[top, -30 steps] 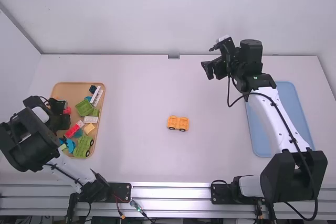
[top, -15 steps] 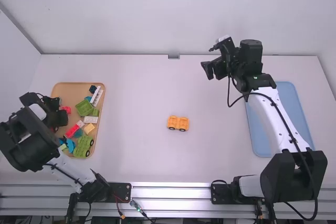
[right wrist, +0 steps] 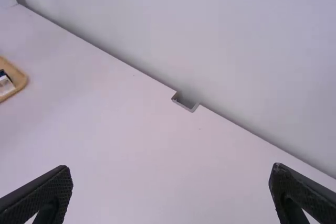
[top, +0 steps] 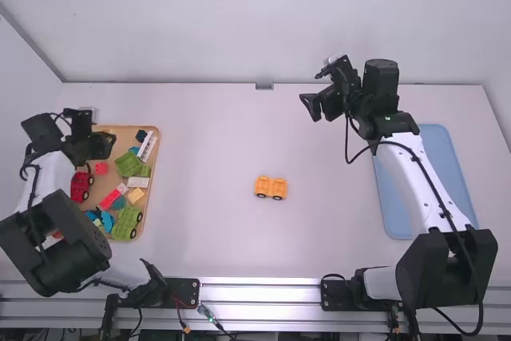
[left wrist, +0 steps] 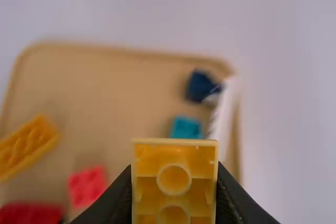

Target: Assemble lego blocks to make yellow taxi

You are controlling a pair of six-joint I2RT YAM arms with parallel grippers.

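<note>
On the table [top: 200, 249], the blue tray [top: 445, 161] lies at three o'clock, perhaps meant for the finished taxi. The wooden tray [left wrist: 131, 93], at nine, keeps loose bricks near the left arm. The right gripper [right wrist: 170, 170], at one o'clock from the base [top: 271, 188], is spread and empty, leaving working room. The left gripper [left wrist: 174, 174], around the wooden tray's eleven, pinches the yellow block [left wrist: 174, 187] by its sides, securing it for carrying. The base sits centrally, ready for building.
</note>
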